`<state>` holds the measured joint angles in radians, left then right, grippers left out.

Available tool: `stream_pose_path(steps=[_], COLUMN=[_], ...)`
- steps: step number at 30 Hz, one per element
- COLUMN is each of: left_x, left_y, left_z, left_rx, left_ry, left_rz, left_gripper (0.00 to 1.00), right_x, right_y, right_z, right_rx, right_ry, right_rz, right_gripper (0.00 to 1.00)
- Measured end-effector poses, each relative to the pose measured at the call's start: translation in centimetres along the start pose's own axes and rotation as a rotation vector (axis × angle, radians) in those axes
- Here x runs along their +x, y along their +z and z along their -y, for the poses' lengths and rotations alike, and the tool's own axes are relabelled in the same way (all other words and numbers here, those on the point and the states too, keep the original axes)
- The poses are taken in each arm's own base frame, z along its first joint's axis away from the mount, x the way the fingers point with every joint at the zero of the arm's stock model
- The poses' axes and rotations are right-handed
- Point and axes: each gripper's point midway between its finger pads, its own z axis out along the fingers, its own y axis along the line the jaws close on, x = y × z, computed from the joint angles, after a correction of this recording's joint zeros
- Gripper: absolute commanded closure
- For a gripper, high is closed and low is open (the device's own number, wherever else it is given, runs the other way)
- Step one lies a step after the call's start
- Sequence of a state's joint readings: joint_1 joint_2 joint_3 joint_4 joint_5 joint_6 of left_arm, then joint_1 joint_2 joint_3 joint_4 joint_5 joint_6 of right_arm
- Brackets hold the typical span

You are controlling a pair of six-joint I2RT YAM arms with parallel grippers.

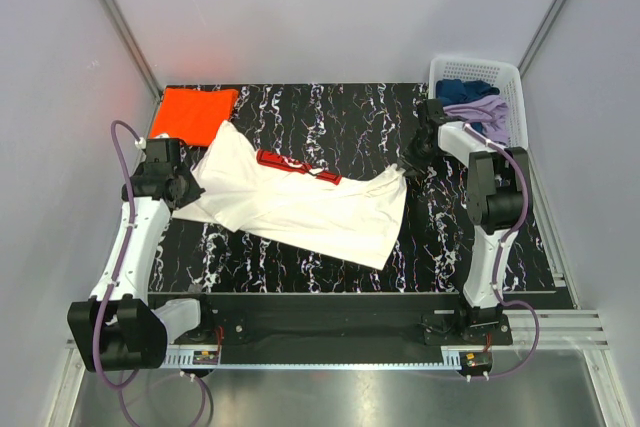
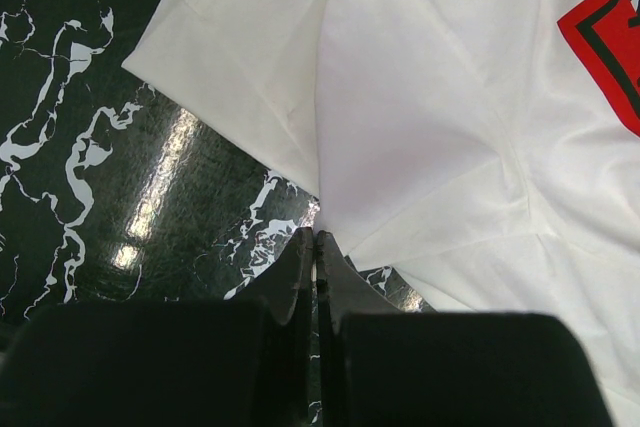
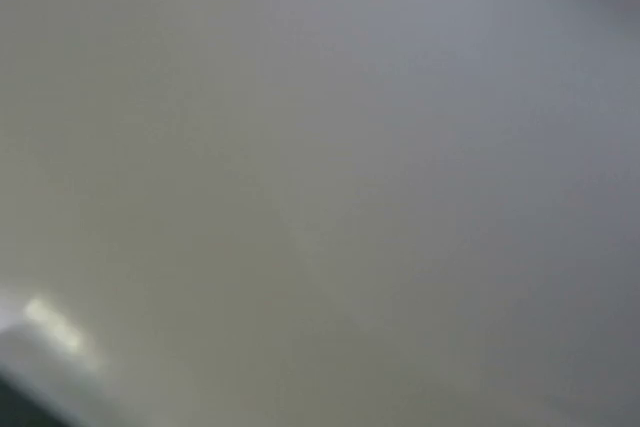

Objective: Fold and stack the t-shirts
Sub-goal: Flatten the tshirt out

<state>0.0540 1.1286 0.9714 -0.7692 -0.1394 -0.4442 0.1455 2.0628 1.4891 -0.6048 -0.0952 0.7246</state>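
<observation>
White t-shirt [image 1: 300,209] lies spread across the middle of the tabletop [image 1: 330,112], rumpled, with the red graphic [image 1: 297,166] along its far edge; not folded yet. Left hand [image 2: 316,243] sits at the shirt's left edge, raised above the tabletop. Its fingers are clenched together on a pinch of white cloth, and the creases fan out from the tips, likely an anchor for pulling the shirt flat. Right hand [image 1: 408,162] is at the opposite corner, where the cloth peaks up toward it. The right wrist view is only a pale blur, so I cannot tell whether it grips. A hand at each end suggests stretching before a fold. Orange t-shirt [image 1: 193,113] is already folded at the far left corner, probably the stack base. Basket [image 1: 512,97] at far right holds blue and purple cloth.
</observation>
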Motion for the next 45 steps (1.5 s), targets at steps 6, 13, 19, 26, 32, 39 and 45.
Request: stream_pose_path(steps=[6,13,19,26,32,39,45], left_x=[0.0,0.1,0.1,0.1,0.1,0.1,0.3], left_y=[0.0,0.0,0.0,0.0,0.0,-0.1,-0.1], left_z=[0.1,0.2,0.2,0.2,0.2,0.3,0.1], left_rx=[0.003,0.007,0.007,0.007,0.007,0.008,0.007], left_ry=[0.002,0.004,0.005,0.005,0.004,-0.004,-0.007], left_rz=[-0.001,-0.002,-0.003,-0.003,-0.003,0.001,-0.003], left_gripper=[1.0,1.0,1.0,1.0,1.0,1.0,1.0], right_x=[-0.3,-0.2,-0.2,-0.6,-0.6,0.3,0.6], right_y=[-0.3,0.0,-0.1,-1.0,-1.7,-1.8,-1.7], right_z=[0.2,0.5,0.4,0.6,0.9,1.0,0.8], right_rx=[0.038,0.052,0.057,0.1,0.124,0.132,0.129], right_ry=[-0.022,-0.031,-0.03,-0.04,-0.073,-0.127,-0.158], right_rz=[-0.006,-0.018,-0.023,-0.029,-0.037,-0.079,-0.086], right_gripper=[0.66,0.73,0.74,0.88,0.75,0.68,0.69])
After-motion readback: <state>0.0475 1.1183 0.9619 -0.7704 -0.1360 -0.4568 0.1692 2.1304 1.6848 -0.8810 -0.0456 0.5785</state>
